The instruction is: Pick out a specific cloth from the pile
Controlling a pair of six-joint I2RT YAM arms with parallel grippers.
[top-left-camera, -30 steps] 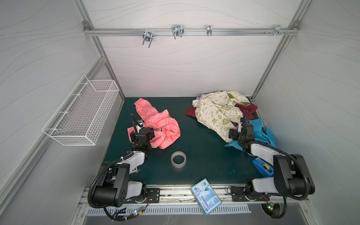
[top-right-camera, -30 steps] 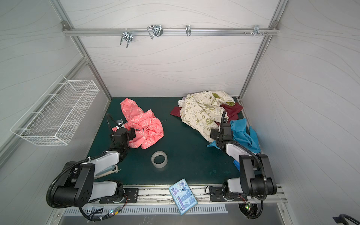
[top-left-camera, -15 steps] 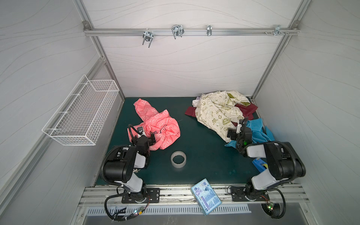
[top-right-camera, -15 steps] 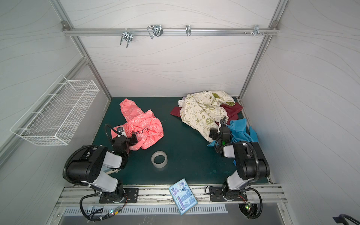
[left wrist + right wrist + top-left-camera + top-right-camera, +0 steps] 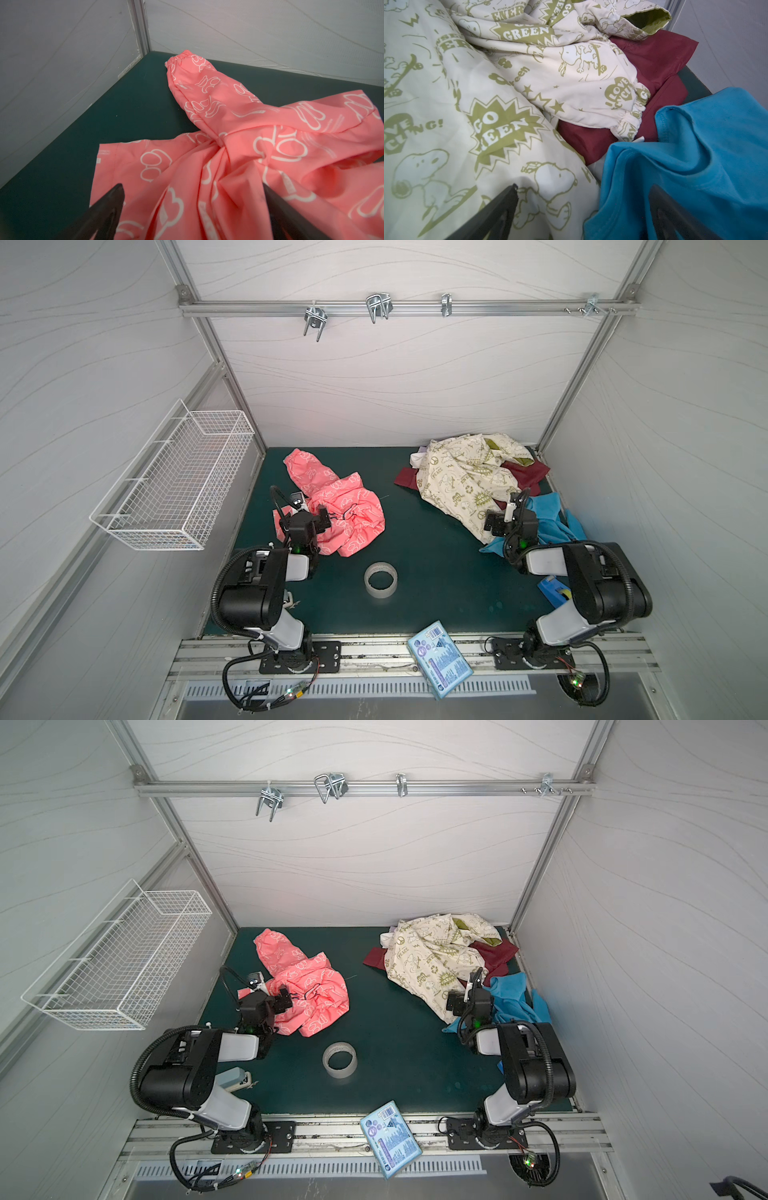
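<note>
Left wrist: L gripper (image 5: 192, 187) released, over cloth (image 5: 239, 128) — R gripper (image 5: 583, 188) released, at pile (image 5: 508, 93).

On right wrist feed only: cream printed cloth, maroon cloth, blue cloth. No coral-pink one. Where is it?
Observer: The coral-pink cloth with white outline doodles lies by itself on the left of the dark green mat, apart from the pile of cream, maroon and blue cloths.
Operator: Gripped yet?
Observer: No. The left gripper is at its near edge, jaws open, pink fabric showing between them.
Operator: Anything in the middle?
Observer: A clear tape roll stands between the arms, touching neither heap.
</note>
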